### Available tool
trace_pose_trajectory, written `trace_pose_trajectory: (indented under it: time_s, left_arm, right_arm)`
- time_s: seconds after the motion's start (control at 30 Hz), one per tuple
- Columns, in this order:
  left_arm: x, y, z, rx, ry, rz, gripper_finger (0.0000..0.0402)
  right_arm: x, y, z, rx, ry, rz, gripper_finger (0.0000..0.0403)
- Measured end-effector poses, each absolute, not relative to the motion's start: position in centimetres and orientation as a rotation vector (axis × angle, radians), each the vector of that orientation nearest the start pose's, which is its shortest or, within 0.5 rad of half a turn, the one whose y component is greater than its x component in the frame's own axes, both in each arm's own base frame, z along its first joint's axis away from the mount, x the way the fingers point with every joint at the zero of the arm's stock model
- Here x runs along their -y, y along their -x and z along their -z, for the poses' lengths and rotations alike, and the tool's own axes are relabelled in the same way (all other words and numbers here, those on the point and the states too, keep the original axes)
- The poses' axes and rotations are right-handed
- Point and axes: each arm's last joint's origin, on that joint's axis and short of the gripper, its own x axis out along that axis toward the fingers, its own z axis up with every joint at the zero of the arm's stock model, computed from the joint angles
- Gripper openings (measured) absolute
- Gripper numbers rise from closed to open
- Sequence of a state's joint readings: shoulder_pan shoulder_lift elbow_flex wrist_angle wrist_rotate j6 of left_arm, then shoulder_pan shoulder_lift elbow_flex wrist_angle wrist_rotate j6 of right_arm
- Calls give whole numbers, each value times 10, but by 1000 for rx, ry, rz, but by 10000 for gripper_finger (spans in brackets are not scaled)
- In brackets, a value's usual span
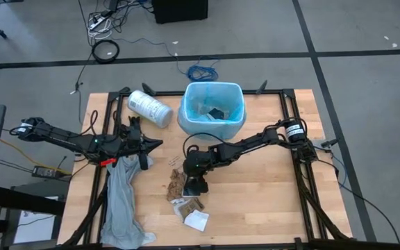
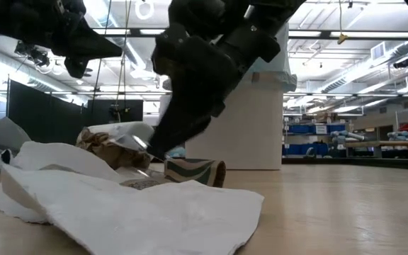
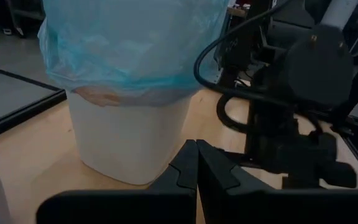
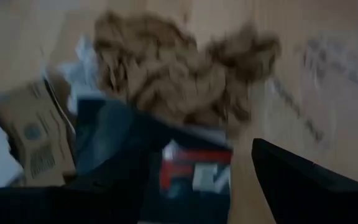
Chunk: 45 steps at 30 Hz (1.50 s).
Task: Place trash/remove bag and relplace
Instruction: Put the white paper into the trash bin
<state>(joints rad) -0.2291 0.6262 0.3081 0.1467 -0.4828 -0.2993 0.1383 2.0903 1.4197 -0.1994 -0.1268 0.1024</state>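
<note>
Big picture first: the white bin [image 1: 212,119] stands at the table's far edge, its crinkly light-blue bag [image 1: 212,104] folded over the rim, a few dark scraps inside. Left of it, a long limp grey sheet [image 1: 122,201] drapes down the table [image 1: 269,201], with a printed white roll [image 1: 149,108] lying on its side above. The left gripper [image 1: 157,144] hangs over the sheet's top, fingers pressed together, holding nothing visible. The right gripper [image 1: 194,184] is down at the trash [image 1: 186,198], fingers spread wide beside the crumpled brown paper [image 4: 179,81]; contact is blurred. Flat brown wrappers and a white paper [image 1: 196,220] lie just nearer. A black-and-red packet [image 4: 194,171] shows between the fingers, partly hidden.
</note>
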Motion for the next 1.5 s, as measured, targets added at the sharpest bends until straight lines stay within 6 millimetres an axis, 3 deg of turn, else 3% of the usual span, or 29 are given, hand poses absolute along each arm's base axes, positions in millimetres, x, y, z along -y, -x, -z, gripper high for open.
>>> trace_pose_trajectory:
  time_s: [0.17, 0.27, 0.33, 0.5, 0.73, 0.97, 1.2, 1.5]
  left_arm:
    - [21, -149, -222, -125, 236, -276, 8]
    - [21, -149, -222, -126, 236, -276, 8]
    - [21, -149, -222, -126, 235, -277, 8]
    - [21, -149, -222, -126, 236, -277, 8]
    - [20, -149, -222, -123, 230, -297, 8]
    - [20, -148, -223, -119, 228, -310, 8]
    - [19, -148, -223, -111, 223, -348, 8]
    - [18, -148, -224, -93, 224, -381, 8]
  right_arm:
    - [-65, -431, -149, -968, -84, -207, 256]
    - [-68, -430, -148, -975, -71, -217, 222]
    - [-71, -429, -148, -978, -59, -226, 178]
    - [-75, -426, -147, -1004, -49, -240, 25]
    - [-75, -425, -153, -998, -95, -176, 1]
    - [-67, -410, -206, -904, -32, 12, 0]
    - [-61, -384, -278, -694, -45, 148, 0]
    - [-55, -337, -386, -213, -36, 233, 0]
